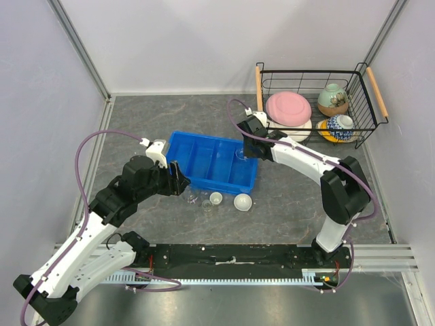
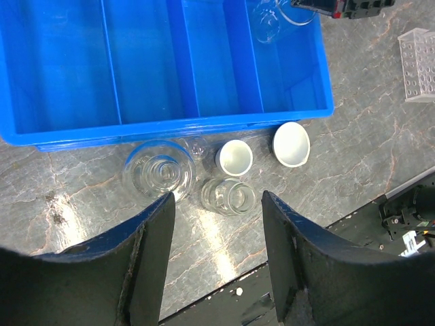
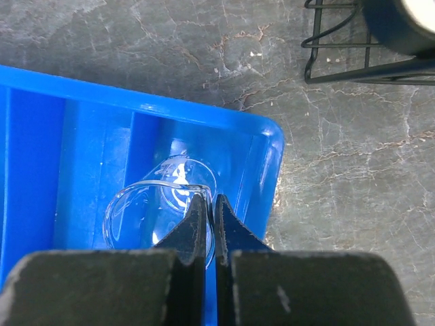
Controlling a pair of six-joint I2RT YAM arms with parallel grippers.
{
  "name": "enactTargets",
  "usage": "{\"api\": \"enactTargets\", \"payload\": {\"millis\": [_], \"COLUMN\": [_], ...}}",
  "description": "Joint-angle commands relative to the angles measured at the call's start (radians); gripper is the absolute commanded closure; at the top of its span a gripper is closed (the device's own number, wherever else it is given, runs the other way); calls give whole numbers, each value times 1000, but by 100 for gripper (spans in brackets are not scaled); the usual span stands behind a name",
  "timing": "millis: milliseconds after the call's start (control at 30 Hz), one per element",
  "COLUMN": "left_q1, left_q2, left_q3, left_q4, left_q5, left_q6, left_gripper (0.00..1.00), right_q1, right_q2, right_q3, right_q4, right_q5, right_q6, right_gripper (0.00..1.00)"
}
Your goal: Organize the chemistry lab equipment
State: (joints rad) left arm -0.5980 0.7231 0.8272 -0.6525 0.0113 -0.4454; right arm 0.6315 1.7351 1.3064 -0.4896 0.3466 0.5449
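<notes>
A blue divided bin [image 1: 204,157] sits mid-table. My right gripper [image 1: 243,152] is shut on the rim of a clear glass beaker [image 3: 158,204], which is in the bin's rightmost compartment [image 3: 255,159]; the jaws [image 3: 210,202] pinch its wall. In front of the bin stand a clear flask [image 2: 158,175], a small clear beaker [image 2: 228,197] and two white round dishes [image 2: 234,157] [image 2: 291,143]. My left gripper [image 2: 217,201] is open and empty, above and to the left of the small beaker. A clear plastic tube rack [image 2: 418,64] lies right of the bin. No blue-capped tubes show.
A black wire basket [image 1: 372,109] at the back right holds a pink plate [image 1: 288,107] and two patterned bowls [image 1: 333,99] [image 1: 338,126]. Grey walls enclose the table on three sides. The black base rail [image 1: 231,258] runs along the near edge.
</notes>
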Motion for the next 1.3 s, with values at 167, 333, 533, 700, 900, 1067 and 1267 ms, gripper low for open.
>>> {"api": "enactTargets", "payload": {"millis": [167, 333, 533, 700, 900, 1067, 1267], "left_q1": [-2, -2, -3, -2, -2, -2, -2], "left_q2": [-8, -10, -7, -5, 4, 9, 12], "left_q3": [-7, -8, -8, -8, -5, -5, -3], "left_q4": [34, 33, 33, 34, 33, 34, 27], "left_q5": [30, 33, 36, 36, 32, 29, 10], "left_q6": [33, 33, 33, 34, 36, 36, 36], "left_gripper": [39, 39, 39, 39, 39, 39, 39], "right_q1": [-12, -15, -21, -23, -21, -6, 111], "right_q2": [83, 116, 123, 113, 64, -31, -149], "right_q3": [1, 14, 25, 63, 111, 122, 71], "right_q4": [77, 80, 77, 42, -27, -85, -122], "right_q5": [-29, -23, -18, -11, 20, 52, 120], "right_q6": [4, 0, -5, -19, -29, -43, -48], "right_gripper": [100, 94, 80, 73, 68, 68, 66]}}
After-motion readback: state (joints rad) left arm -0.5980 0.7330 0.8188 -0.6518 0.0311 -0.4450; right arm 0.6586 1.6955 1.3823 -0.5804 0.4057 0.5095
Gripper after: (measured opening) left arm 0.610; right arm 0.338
